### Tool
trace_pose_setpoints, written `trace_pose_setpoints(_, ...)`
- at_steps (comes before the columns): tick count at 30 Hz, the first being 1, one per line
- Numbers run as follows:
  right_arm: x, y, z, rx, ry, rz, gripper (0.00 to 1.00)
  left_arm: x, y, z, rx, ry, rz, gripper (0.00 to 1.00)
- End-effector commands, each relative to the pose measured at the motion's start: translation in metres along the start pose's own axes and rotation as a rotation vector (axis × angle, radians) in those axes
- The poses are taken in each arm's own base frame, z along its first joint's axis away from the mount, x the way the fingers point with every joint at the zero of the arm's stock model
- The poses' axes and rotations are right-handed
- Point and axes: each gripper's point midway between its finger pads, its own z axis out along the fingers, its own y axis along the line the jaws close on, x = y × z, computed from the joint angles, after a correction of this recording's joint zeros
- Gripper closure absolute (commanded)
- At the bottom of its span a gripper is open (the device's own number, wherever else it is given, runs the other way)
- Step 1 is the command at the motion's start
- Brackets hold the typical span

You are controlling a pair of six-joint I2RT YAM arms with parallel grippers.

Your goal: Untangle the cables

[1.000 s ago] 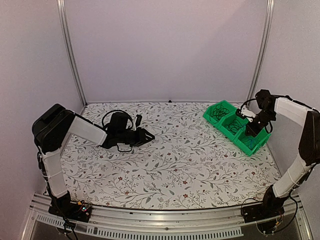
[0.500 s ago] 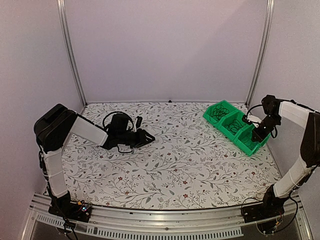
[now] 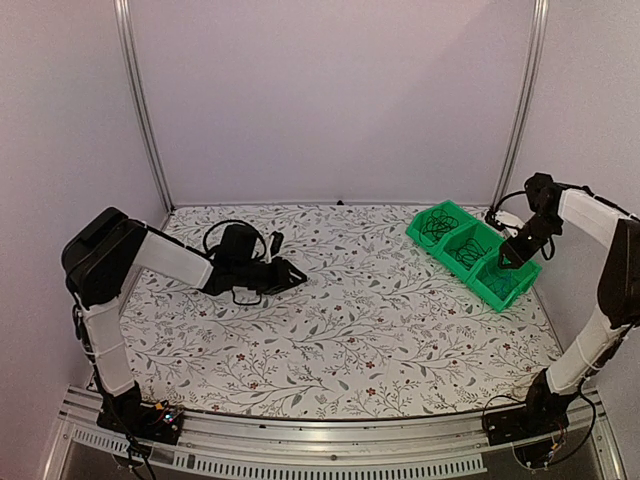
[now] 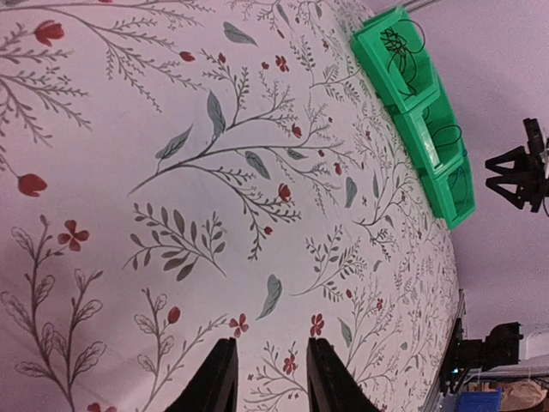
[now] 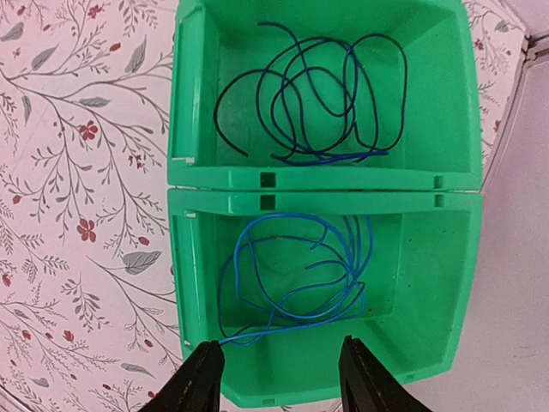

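Blue cable [image 5: 292, 279] coiled in one green bin [image 5: 343, 190] compartment, dark cable [image 5: 309, 103] in the next; right fingers [image 5: 196, 378] apart, empty, above; left fingers [image 4: 214, 382] apart, empty; cables look light, floppy; pinch one loop.

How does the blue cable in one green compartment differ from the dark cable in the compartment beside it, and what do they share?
Colour: the blue cable is bright blue; the dark cable looks black to navy.
Layout: the blue cable's loops lie mostly nested, while the dark cable's loops cross each other more often.
Place: each lies in its own compartment of the green tray, split by a wall.
Both are thin, loosely coiled and ungripped.
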Motion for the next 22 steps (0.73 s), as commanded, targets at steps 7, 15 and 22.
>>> trace_pose_setpoints(7,-0.089,-0.017,-0.084,0.073,-0.428,0.026,0.05,-0.065,-0.027,-0.06,-0.218,-0.127,0.251,0.73)
trace_pose_setpoints(15,-0.167,-0.022,-0.16,0.047,-0.879,0.186,0.01,-0.115,-0.05,-0.136,-0.438,-0.286,0.405,0.7)
trace_pose_setpoints(22,-0.192,0.017,-0.17,-0.141,-0.979,0.167,0.01,-0.137,-0.066,-0.179,-0.531,-0.365,0.451,0.66)
